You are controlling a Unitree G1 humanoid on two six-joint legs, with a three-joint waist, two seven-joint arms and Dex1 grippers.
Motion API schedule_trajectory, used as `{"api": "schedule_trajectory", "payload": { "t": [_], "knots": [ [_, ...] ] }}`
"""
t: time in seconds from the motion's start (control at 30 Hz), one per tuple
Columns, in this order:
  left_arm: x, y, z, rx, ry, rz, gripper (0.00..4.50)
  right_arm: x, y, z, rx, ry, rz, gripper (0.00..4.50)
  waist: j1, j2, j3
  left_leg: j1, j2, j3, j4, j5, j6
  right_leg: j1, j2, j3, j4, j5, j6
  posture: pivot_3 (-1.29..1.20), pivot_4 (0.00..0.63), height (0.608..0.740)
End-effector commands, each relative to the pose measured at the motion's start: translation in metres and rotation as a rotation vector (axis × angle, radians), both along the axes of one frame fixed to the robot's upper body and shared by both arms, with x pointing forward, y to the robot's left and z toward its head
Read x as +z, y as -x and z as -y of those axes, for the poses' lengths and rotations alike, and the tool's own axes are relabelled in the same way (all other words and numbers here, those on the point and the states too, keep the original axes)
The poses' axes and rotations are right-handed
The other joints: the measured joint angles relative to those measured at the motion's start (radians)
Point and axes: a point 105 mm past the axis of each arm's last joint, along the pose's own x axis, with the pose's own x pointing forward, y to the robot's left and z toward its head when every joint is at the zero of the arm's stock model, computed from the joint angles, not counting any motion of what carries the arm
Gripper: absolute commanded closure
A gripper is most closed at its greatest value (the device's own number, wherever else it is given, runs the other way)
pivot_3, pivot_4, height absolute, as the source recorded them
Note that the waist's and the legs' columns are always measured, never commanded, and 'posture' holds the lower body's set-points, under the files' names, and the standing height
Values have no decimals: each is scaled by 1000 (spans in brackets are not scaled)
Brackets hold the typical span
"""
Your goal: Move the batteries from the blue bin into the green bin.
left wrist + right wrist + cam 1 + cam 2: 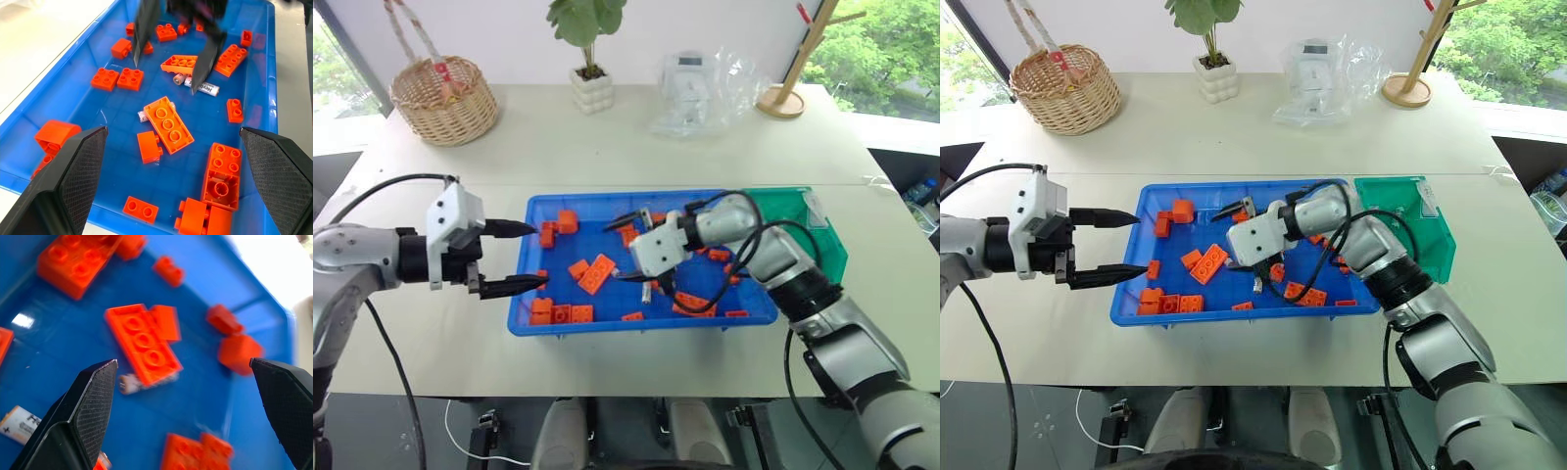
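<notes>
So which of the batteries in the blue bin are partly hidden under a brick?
The battery tucked under the long orange brick mid-bin; only its end pokes out. Also one partly under another long brick; the third lies uncovered beside it, below the right gripper's fingers.

head stereo pair: high, facing forward-down over table [607,147], whole blue bin [533,211] framed (second eye nearly identical) | left wrist: close, low, looking along bin floor toward right gripper [171,54] | right wrist: very close, down onto bricks [144,345] | shared: bin interior, long brick over one of the batteries [143,116]
</notes>
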Motion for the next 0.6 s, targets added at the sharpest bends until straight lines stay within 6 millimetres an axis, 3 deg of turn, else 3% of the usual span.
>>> {"api": "schedule_trajectory", "payload": {
  "t": [0.03,0.17,0.4,0.5,0.6],
  "knots": [
    [9,3,5,-16,7,36,0,-6,3,-8,60,10,40,54,0,0,0,0,0,0,0,0,0,0,0,0,0,0,0,0,150,736],
    [13,2,7,-20,17,38,0,-19,-5,-11,69,34,82,54,2,0,0,0,0,-1,0,0,0,1,0,0,0,0,0,0,150,736],
    [13,2,6,-21,10,38,0,-18,-17,-26,35,-30,116,54,-1,-1,0,2,0,-1,0,1,-2,1,0,0,1,0,0,0,150,736],
    [13,1,7,-21,11,42,0,-19,-17,-27,43,-38,115,921,-1,-1,0,2,0,-1,0,1,-2,1,0,0,1,0,0,0,150,736],
    [15,-1,7,-20,14,50,0,-19,-15,-27,45,-42,99,2454,0,-1,0,2,0,-1,0,1,-2,1,0,0,1,0,0,0,150,736]
  ]
}}
